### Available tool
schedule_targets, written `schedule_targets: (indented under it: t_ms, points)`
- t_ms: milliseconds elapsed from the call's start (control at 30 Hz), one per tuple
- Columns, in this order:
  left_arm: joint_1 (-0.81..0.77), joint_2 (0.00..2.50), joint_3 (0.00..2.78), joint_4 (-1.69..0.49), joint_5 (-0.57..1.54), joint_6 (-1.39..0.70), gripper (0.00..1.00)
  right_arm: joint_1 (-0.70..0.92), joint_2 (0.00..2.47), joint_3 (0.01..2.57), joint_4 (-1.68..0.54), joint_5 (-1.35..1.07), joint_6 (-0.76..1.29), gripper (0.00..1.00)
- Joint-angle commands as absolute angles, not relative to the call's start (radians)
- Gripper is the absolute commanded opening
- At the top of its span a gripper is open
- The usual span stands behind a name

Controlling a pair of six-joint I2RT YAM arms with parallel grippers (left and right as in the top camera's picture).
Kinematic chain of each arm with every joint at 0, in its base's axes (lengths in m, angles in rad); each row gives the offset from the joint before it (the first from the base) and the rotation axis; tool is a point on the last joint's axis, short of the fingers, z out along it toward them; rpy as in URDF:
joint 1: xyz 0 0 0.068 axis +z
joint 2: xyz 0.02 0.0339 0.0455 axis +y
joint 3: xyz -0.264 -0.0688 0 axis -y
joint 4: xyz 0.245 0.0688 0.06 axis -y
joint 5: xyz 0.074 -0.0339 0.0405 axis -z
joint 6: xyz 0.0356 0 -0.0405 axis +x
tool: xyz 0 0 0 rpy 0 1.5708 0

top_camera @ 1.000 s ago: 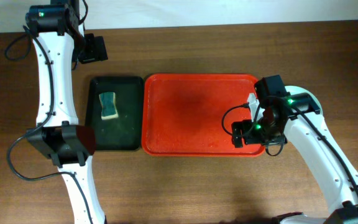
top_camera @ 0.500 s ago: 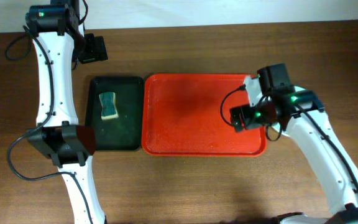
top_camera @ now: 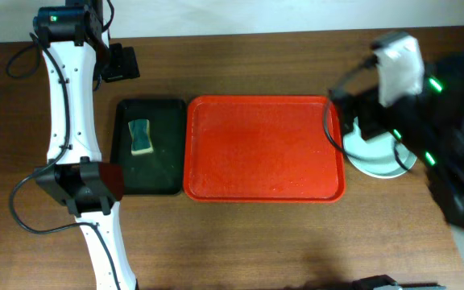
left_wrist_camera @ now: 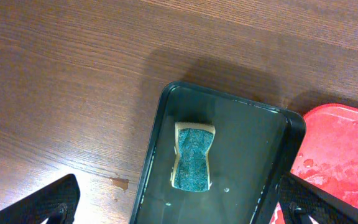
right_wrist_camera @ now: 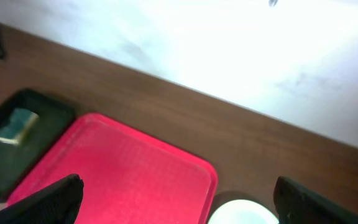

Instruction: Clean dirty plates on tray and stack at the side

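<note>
Overhead view, wooden desk (top_camera: 240, 242). Red tray (top_camera: 264, 149) at centre, rounded corners, raised rim; only wet specks show near its left edge. Black tray (top_camera: 147, 173) just left of it holds a green & cream sponge (top_camera: 140, 135). Plates (top_camera: 377, 159) sit on desk just right of red tray: pale, round, mostly hidden under blurred right arm, count unclear. Left claw (top_camera: 120, 63), far left, jaws wide apart. Right claw (right_wrist_camera: 176, 193) also wide apart, gripping nothing.

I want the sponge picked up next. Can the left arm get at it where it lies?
Probably yes. The sponge lies uncovered in the black tray, the left gripper is open close to that tray, and nothing stands between them.
</note>
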State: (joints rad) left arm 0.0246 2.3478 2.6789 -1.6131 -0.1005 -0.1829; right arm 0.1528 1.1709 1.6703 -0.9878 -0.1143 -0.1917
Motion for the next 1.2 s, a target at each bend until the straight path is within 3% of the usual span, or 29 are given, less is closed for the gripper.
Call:
schedule_targets:
  t_ms: [0, 267, 633, 1167]
  points:
    - [0.021, 2.345, 2.685, -1.614, -0.093, -0.186, 0.99, 0.15, 1.069, 1.683, -1.023, -0.128, -0.186, 0.98]
    - [0.021, 2.345, 2.685, -1.614, -0.093, -0.186, 0.99, 0.15, 0.853, 1.683, -1.038, -0.14, -0.156, 0.98]
    - [0.021, 2.345, 2.685, -1.614, -0.093, -0.186, 0.99, 0.15, 0.799, 1.586, -1.119, -0.15, -0.149, 0.98]
    - [0.021, 2.345, 2.685, -1.614, -0.093, -0.186, 0.99, 0.149, 0.231, 0.787, -0.64, -0.147, -0.149, 0.98]
